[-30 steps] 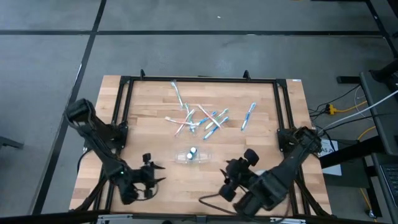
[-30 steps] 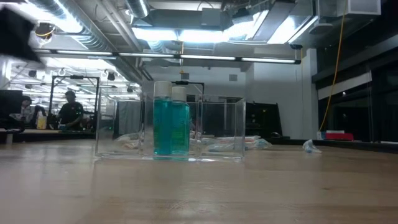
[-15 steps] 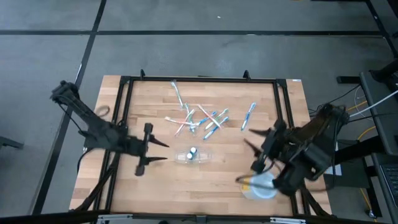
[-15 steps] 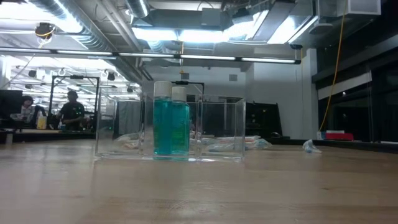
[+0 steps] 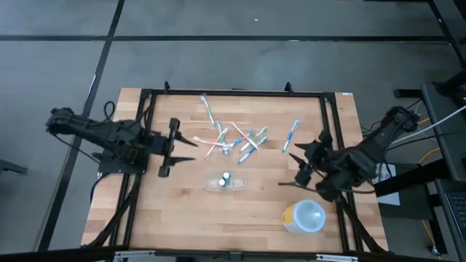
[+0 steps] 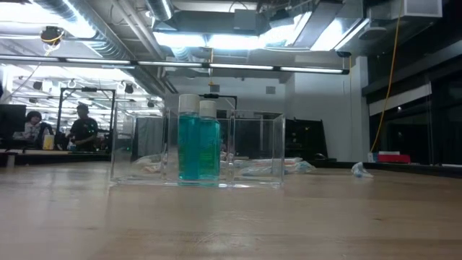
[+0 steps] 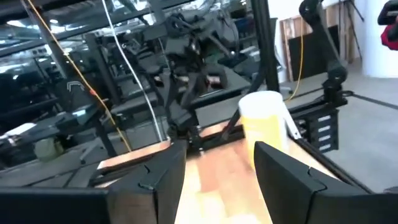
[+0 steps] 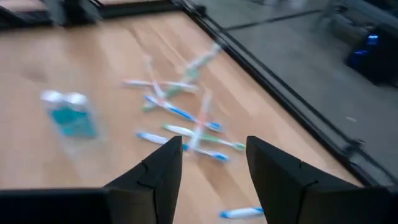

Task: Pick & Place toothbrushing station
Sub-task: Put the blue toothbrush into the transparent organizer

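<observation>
Both grippers, left [image 5: 183,146] at nine o'clock, right [image 5: 290,166] at three, hang open and empty; one careless sweep could topple the clear station [image 5: 226,181].

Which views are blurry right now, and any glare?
Right wrist view: motion-smeared; the toothbrushes and teal bottles are streaked. Left wrist view: soft too; the yellow and white container lacks crisp edges. Low view: sharp on the clear holder, with bright ceiling lights glaring above it. High view: even light, no glare; the holder is barely visible against the wood.
</observation>
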Action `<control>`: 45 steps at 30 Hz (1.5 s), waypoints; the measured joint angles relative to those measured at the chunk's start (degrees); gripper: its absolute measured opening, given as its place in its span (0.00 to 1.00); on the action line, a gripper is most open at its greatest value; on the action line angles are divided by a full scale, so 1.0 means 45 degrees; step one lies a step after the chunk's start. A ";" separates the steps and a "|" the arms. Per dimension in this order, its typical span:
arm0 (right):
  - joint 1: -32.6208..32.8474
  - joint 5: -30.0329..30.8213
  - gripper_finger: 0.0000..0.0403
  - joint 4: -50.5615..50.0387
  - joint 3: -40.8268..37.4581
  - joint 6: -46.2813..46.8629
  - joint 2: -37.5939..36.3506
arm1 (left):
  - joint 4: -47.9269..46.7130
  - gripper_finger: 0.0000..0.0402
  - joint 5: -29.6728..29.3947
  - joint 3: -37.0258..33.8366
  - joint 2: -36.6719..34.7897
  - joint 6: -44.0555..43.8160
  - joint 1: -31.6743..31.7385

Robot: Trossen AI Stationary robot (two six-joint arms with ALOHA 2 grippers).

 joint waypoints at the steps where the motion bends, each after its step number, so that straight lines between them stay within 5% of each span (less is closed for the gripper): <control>1: -0.0372 -0.0033 0.45 0.0005 -0.0249 -0.0020 -0.0021 | 0.0012 0.46 0.0316 0.0000 -0.0017 0.0011 0.0414; 7: -0.2780 -0.0329 0.45 0.0034 -0.1384 -0.0020 -0.0021 | -0.1299 0.46 0.1578 -0.0097 -0.0062 -0.0126 0.2775; 13: -0.4698 -0.1756 0.45 0.0718 -0.1541 -0.1498 -0.0440 | 0.1053 0.46 0.3007 -0.2661 -0.0859 -0.1323 0.4651; 16: -0.5142 -0.2420 0.45 0.0876 -0.1540 -0.1591 -0.1006 | 0.2498 0.46 0.2332 -0.4262 -0.1379 -0.2072 0.5233; 22: -0.6239 -0.3716 0.45 -0.0891 -0.1540 0.2250 -0.2017 | 0.5450 0.46 -0.1180 -0.6240 -0.1331 -0.3683 0.6055; 27: -0.7671 -0.5564 0.45 -0.1194 -0.1540 0.2498 -0.2103 | 0.6442 0.46 -0.0574 -0.6298 -0.1037 -0.3866 0.6239; 37: -1.3792 -0.7965 0.45 -0.0687 -0.1540 -0.2834 -0.0383 | 0.4893 0.46 -0.0174 -0.4486 0.0428 -0.1992 0.6254; 45: -1.7494 -0.9263 0.45 -0.0239 -0.1619 -0.4378 0.0243 | 0.5166 0.46 0.0483 -0.4226 0.0943 -0.2156 0.6326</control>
